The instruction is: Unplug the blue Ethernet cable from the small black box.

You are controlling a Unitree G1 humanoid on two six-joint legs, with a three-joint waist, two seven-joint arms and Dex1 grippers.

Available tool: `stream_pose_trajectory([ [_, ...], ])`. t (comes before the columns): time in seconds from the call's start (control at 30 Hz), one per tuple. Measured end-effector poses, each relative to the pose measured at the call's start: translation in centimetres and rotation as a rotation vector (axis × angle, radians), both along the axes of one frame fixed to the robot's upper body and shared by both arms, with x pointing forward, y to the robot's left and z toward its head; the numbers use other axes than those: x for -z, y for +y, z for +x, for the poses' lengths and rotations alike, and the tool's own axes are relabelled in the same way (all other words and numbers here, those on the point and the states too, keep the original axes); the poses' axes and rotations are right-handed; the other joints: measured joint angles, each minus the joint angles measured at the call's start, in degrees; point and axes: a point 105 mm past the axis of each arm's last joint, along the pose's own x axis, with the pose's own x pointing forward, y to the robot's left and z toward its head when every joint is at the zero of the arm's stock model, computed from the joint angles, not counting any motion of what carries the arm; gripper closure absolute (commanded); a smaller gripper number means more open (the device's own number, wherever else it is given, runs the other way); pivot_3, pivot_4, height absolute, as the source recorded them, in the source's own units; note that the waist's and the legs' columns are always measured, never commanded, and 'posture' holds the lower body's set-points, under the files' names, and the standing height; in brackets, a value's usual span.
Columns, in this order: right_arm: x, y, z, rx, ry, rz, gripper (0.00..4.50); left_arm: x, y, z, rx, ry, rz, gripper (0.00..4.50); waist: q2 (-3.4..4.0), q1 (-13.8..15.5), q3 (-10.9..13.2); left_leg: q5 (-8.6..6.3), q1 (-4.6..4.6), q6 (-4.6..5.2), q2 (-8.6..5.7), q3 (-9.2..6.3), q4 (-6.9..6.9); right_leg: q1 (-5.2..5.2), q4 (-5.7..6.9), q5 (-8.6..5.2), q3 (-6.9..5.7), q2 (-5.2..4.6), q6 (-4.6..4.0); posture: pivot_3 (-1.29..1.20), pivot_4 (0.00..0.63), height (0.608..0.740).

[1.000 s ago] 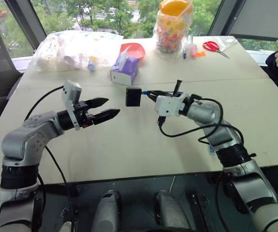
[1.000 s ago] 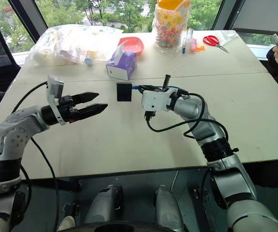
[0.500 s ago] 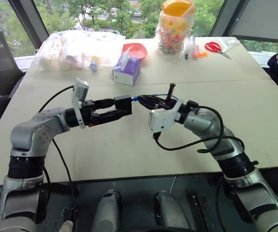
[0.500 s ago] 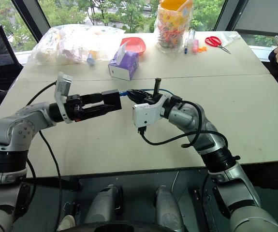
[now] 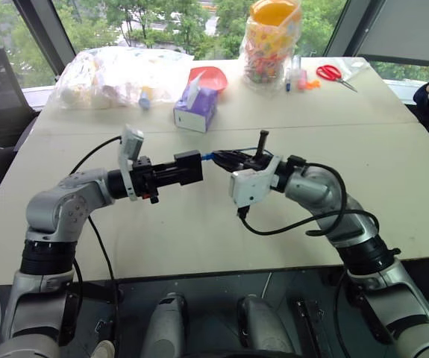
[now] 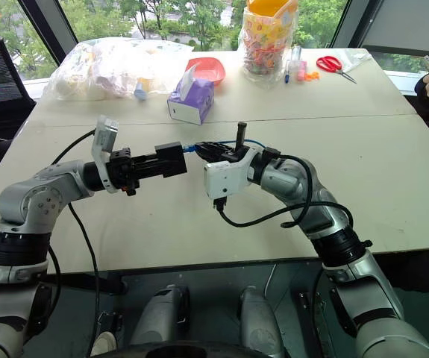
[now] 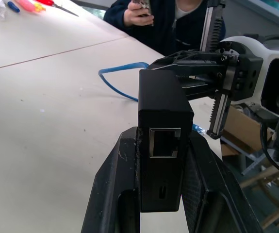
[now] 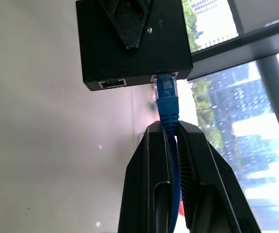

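Small black box (image 5: pixel 188 167) held above the bench (image 5: pixel 393 149), mid-front, between the two arms. Left gripper (image 7: pixel 161 160): jaws pinching the box from both sides, one empty port facing its wrist camera. Right gripper (image 8: pixel 171 133): jaws pinching the blue Ethernet cable (image 8: pixel 167 104) just behind its plug. Plug seated in the box's far port; cable loops back over the bench behind the right gripper. Purple tissue box (image 5: pixel 194 110) beyond.
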Motion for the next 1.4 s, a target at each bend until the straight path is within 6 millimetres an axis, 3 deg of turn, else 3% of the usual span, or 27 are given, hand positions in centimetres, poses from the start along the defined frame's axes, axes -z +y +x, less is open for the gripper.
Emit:
stream_pose_trajectory([
  [0.07,0.1,-0.1,-0.2,-0.024,0.141,0.030,4.50,0.2,0.1,-0.2,0.022,0.004,0.019,4.00,0.00,0.0,0.0,0.00,0.00,0.00,0.01,-0.01,0.00,0.00,0.00,0.00,0.00,0.00,0.00,0.00,0.150,0.735],
  [0.1,0.0,-0.2,-0.2,-0.037,0.205,0.049,3.71,0.1,0.1,-0.4,0.033,0.004,0.022,4.00,0.00,0.0,0.0,0.00,0.00,0.00,0.01,-0.01,0.00,0.00,0.00,0.00,0.00,0.00,0.00,0.00,0.150,0.735],
  [0.17,-0.6,-0.8,-0.1,-0.045,0.328,0.095,2.91,0.0,0.4,-0.6,0.049,-0.001,0.035,4.00,0.00,0.0,0.0,0.00,0.00,0.00,0.01,-0.01,0.00,0.01,0.00,0.00,0.00,0.00,-0.01,0.00,0.150,0.735],
  [0.33,-3.2,-2.0,-0.4,-0.086,0.703,0.234,0.34,-0.1,1.2,-1.5,0.115,-0.029,0.053,4.00,0.00,0.1,0.0,0.00,0.00,0.00,0.03,-0.03,-0.03,-0.01,0.00,-0.01,-0.02,-0.01,-0.04,0.00,0.150,0.735],
  [0.5,-4.0,-2.0,-1.4,-0.164,1.060,0.340,0.34,-0.7,1.0,-2.5,0.186,-0.085,0.052,4.00,0.00,0.1,0.0,-0.01,-0.02,0.00,0.03,-0.02,-0.03,-0.04,0.00,-0.01,-0.02,-0.04,-0.05,0.00,0.150,0.735],
  [0.67,-2.8,-2.0,-2.0,-0.158,1.296,0.381,0.34,-0.8,0.9,-2.7,0.199,-0.095,0.052,4.00,0.00,0.1,0.0,-0.01,-0.05,0.01,0.03,-0.02,-0.04,-0.08,-0.01,-0.01,-0.02,-0.04,-0.05,0.00,0.150,0.735],
  [1.0,-2.6,-0.4,-2.5,-0.195,1.360,0.373,0.34,-1.4,0.3,-3.1,0.222,-0.124,0.058,4.00,0.00,0.1,0.0,-0.01,-0.11,0.01,0.02,-0.02,-0.03,-0.12,-0.01,0.00,-0.02,-0.03,-0.03,0.00,0.150,0.735],
  [1.1,-2.6,-0.1,-2.7,-0.207,1.367,0.368,1.19,-1.5,0.2,-3.2,0.222,-0.126,0.054,4.00,0.00,0.1,0.0,-0.01,-0.11,0.01,0.02,-0.02,-0.03,-0.12,-0.01,0.00,-0.02,-0.03,-0.03,0.00,0.150,0.735],
  [1.17,-2.5,0.0,-2.8,-0.211,1.373,0.360,2.10,-1.6,0.1,-3.3,0.225,-0.132,0.055,4.00,0.00,0.1,0.0,-0.01,-0.11,0.01,0.02,-0.02,-0.03,-0.12,-0.01,0.00,-0.02,-0.03,-0.03,0.00,0.150,0.735],
  [1.4,-2.5,0.1,-3.0,-0.219,1.386,0.350,2.10,-1.7,0.0,-3.3,0.227,-0.136,0.056,4.00,0.00,0.1,0.0,-0.01,-0.11,0.01,0.02,-0.02,-0.03,-0.12,-0.01,0.00,-0.02,-0.02,-0.03,0.00,0.150,0.735],
])
